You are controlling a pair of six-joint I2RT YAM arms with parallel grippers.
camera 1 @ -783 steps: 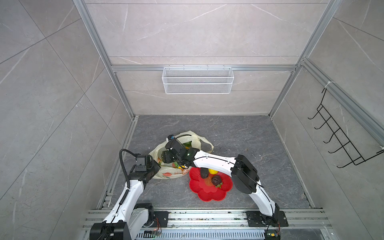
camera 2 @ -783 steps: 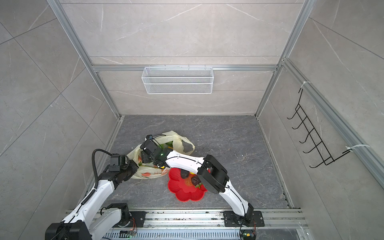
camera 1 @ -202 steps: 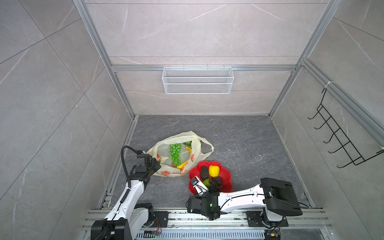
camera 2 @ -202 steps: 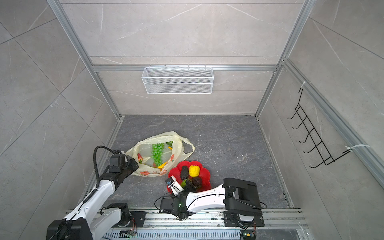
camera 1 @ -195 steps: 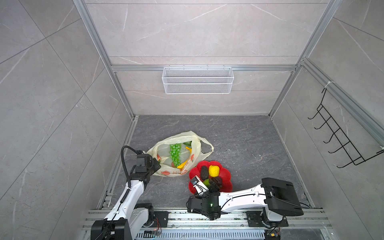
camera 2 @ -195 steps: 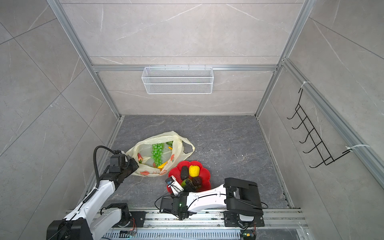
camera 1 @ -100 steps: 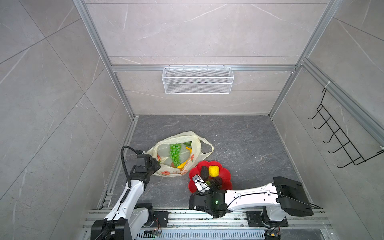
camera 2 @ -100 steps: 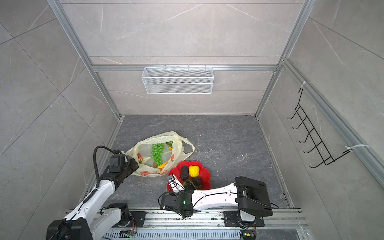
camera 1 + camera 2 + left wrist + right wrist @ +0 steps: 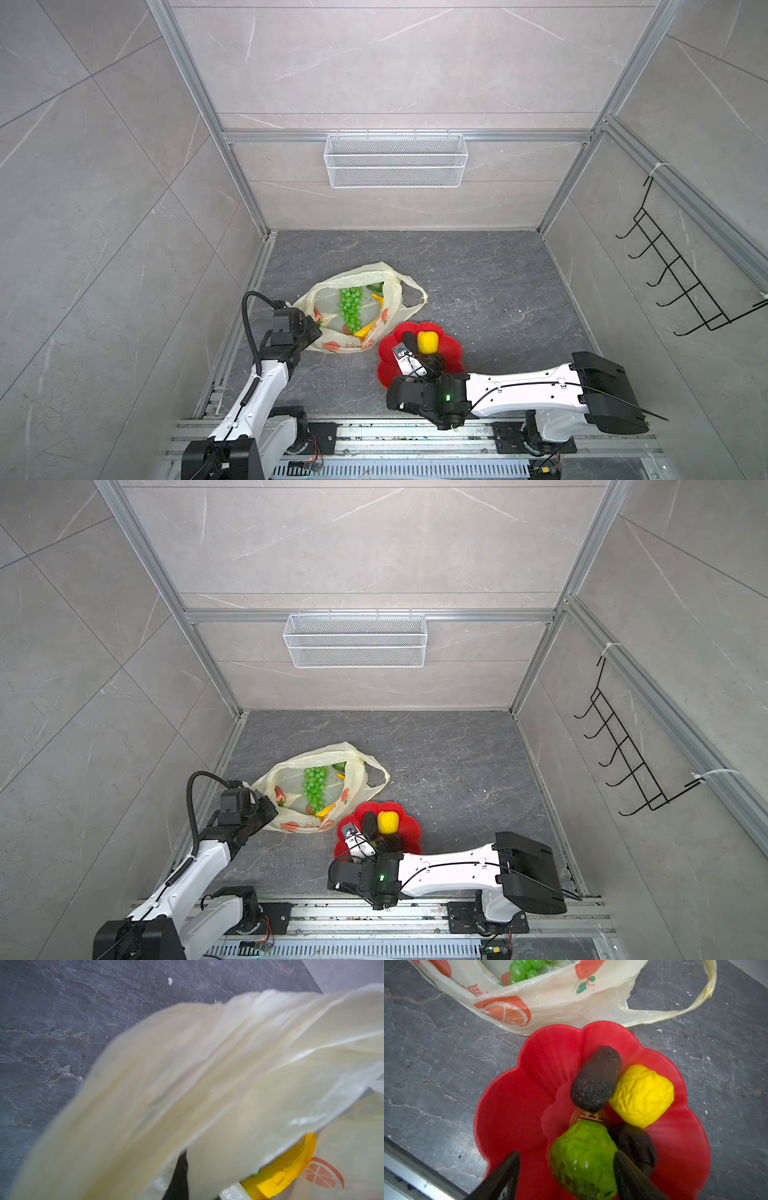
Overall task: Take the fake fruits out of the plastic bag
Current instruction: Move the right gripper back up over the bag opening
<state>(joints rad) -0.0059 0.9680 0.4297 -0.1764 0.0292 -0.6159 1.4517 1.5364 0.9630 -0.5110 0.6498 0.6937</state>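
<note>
The plastic bag (image 9: 328, 291) lies open on the dark floor, left of middle in both top views. Inside it are a green grape bunch (image 9: 350, 307), a yellow banana (image 9: 365, 330) and a red strawberry (image 9: 279, 795). My left gripper (image 9: 309, 330) is shut on the bag's left edge; bag film (image 9: 207, 1084) hides its jaws in the left wrist view. On the red plate (image 9: 512, 1105) lie a yellow lemon (image 9: 641, 1095), a dark avocado (image 9: 596, 1078), a dark-brown piece (image 9: 635, 1145) and a green knobbly ball (image 9: 583, 1159). My right gripper (image 9: 566, 1153) is open, its fingers either side of the green ball.
A white wire basket (image 9: 395, 160) hangs on the back wall. A black hook rack (image 9: 681, 282) is on the right wall. An aluminium rail (image 9: 374, 432) runs along the front edge, right in front of the plate (image 9: 451, 353). One bag handle (image 9: 695, 1005) trails beside the plate.
The right gripper, in the bag a few seconds ago, now stands over the plate's near side. Over the last second its elbow swung right. The left arm has not moved.
</note>
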